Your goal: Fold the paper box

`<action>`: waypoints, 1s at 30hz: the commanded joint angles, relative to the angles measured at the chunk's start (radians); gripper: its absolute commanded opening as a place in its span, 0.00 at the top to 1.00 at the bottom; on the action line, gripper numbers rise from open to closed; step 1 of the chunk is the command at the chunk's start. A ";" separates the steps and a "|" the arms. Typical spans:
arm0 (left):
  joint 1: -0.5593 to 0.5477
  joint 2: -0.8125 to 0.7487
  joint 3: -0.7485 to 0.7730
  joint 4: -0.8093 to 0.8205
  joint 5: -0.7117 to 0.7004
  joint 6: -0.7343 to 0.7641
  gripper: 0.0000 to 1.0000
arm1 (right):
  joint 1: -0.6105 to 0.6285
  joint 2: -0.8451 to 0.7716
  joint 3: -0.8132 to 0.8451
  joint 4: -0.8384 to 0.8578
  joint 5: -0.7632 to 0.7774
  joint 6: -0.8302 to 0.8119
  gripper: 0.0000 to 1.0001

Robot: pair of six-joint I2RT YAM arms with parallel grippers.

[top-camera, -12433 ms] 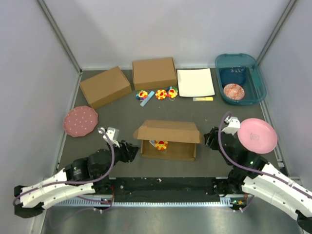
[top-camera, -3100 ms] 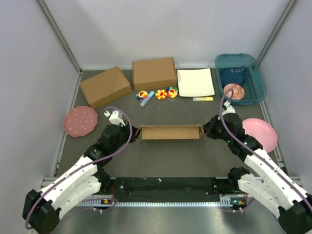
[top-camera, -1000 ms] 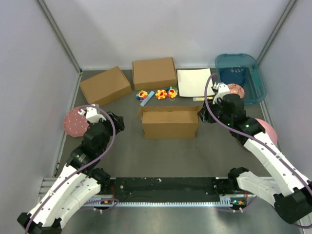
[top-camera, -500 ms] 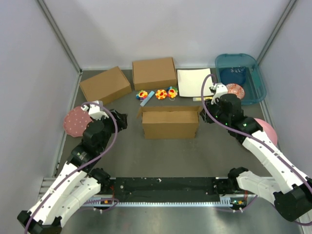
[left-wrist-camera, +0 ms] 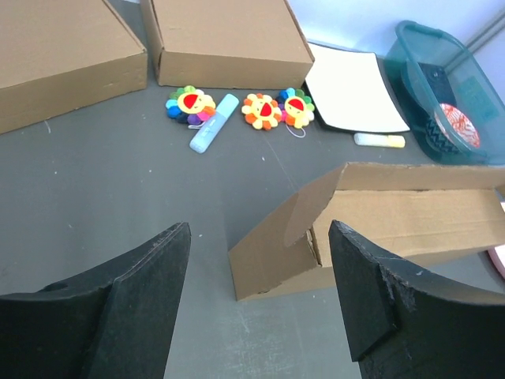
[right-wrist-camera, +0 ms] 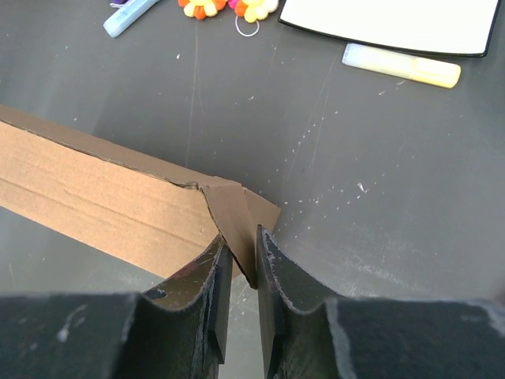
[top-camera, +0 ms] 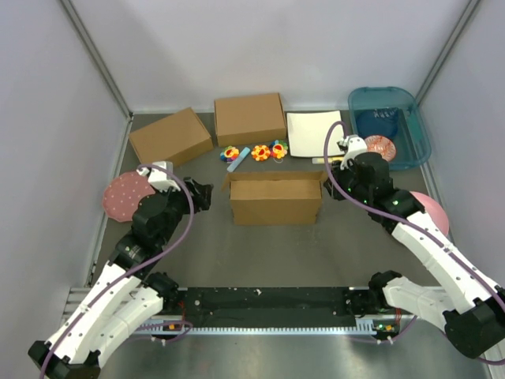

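Scene: dark grey table point(top-camera: 205, 245) seen from above, two robot arms reaching in from the near edge.
Paper box: brown cardboard paper box point(top-camera: 274, 204) sits in the middle of the table, long side towards the arms, top not closed; its left end flap hangs outward at an angle (clearest in the left wrist view).
Right gripper: right gripper point(top-camera: 329, 188) is at the box's right end, fingers point(right-wrist-camera: 211, 292) pinched together on a small cardboard flap at that corner, with the flap standing upright between them.
Left gripper: left gripper point(top-camera: 202, 194) hovers off the box's left end, not touching it, fingers point(left-wrist-camera: 150, 284) spread wide with nothing between them.
Back left: two closed cardboard boxes, one angled point(top-camera: 170, 140) and one squarer point(top-camera: 249, 118), side by side.
Back middle: three sunflower toys point(top-camera: 260, 152) in a row with a pale blue marker point(top-camera: 238, 158) among them, between the closed boxes and the paper box.
Back right: white sheet point(top-camera: 316, 133) with a yellow stick point(top-camera: 327, 160) just in front of it; beside them a teal bin point(top-camera: 417, 130) holding a patterned bowl point(top-camera: 379, 146).
Left edge: pink spotted plate point(top-camera: 122, 196), partly behind the left arm.
Right edge: plain pink plate point(top-camera: 432, 219), mostly hidden by the right arm.
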 commanded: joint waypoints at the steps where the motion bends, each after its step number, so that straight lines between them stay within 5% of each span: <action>1: 0.007 0.021 0.016 0.063 0.112 0.066 0.24 | 0.015 0.005 0.023 0.012 0.011 0.001 0.82; 9: 0.007 0.106 0.016 0.108 0.279 0.169 0.23 | 0.013 0.005 0.026 0.011 0.006 0.010 0.82; 15: 0.007 0.145 0.040 0.151 0.272 0.258 0.23 | 0.015 0.006 0.031 0.011 0.000 0.014 0.82; 30: 0.008 0.296 0.117 0.128 0.287 0.338 0.41 | 0.016 0.006 0.041 -0.005 -0.030 0.027 0.83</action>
